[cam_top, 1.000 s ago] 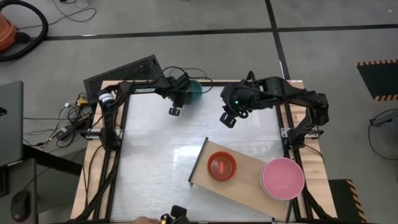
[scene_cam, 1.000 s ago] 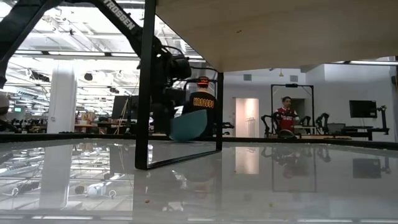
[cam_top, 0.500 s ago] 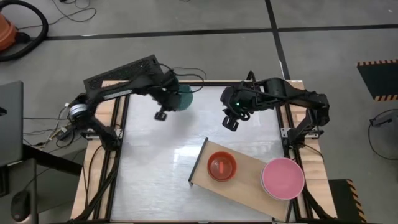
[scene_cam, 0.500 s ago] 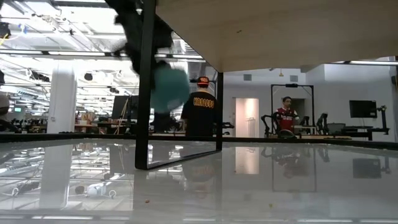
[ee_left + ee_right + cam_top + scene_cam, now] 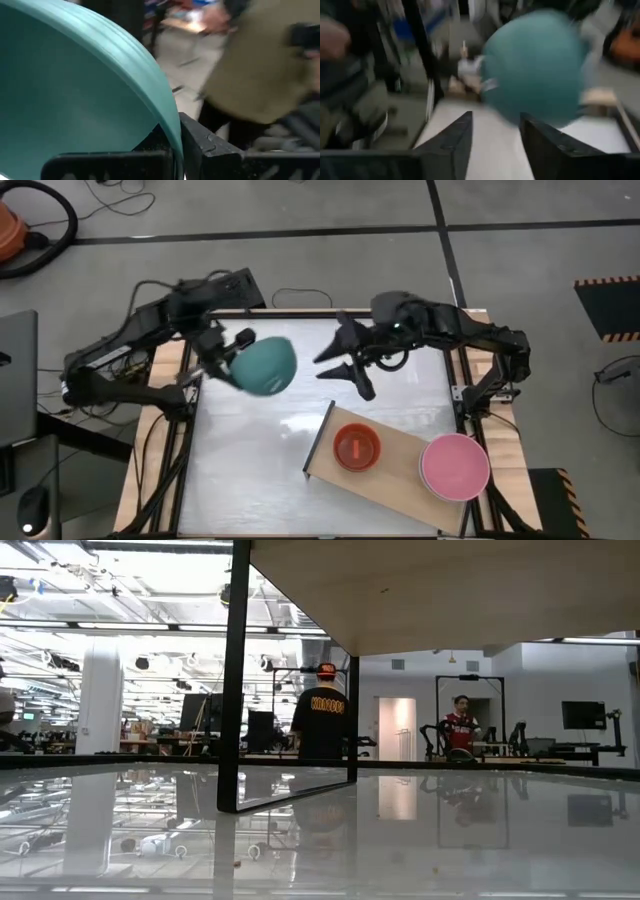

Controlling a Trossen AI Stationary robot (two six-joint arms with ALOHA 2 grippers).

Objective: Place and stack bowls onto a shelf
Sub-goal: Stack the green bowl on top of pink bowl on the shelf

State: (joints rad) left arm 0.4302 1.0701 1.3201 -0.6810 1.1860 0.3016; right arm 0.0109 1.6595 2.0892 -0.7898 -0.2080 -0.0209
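Observation:
My left gripper (image 5: 228,360) is shut on a teal bowl (image 5: 264,367), held high over the table's far left part. The bowl is on its side, its outside toward my right gripper (image 5: 342,376). That gripper stands open just right of the bowl, fingers pointing at it and apart from it (image 5: 495,145). The teal bowl (image 5: 535,65) is in the upper part of its wrist view. At the near right stands the shelf (image 5: 400,475), a light-wood board with a dark end (image 5: 318,440). A red bowl (image 5: 356,447) and a pink bowl (image 5: 454,467) rest on it, bottoms down. My left gripper pinches the teal bowl's wall at the rim (image 5: 171,132), one finger (image 5: 105,167) inside the bowl and the other finger (image 5: 215,155) outside. The fingers come about level from the table's left. The bowl is lifted clear of the table, tipped on its side.
In the low view the shelf's underside (image 5: 450,590) and its black legs (image 5: 235,670) stand over the glossy table; people (image 5: 325,710) are in the room behind. Bare table (image 5: 240,470) lies left of the shelf. A black perforated plate (image 5: 235,283) sits at the far left corner.
My left gripper has raised the teal bowl from the table's far edge and carried it up, toward the near and left, turning its wrist so the bowl lies on its side. My right gripper has tipped up from pointing down to nearly level, facing the bowl.

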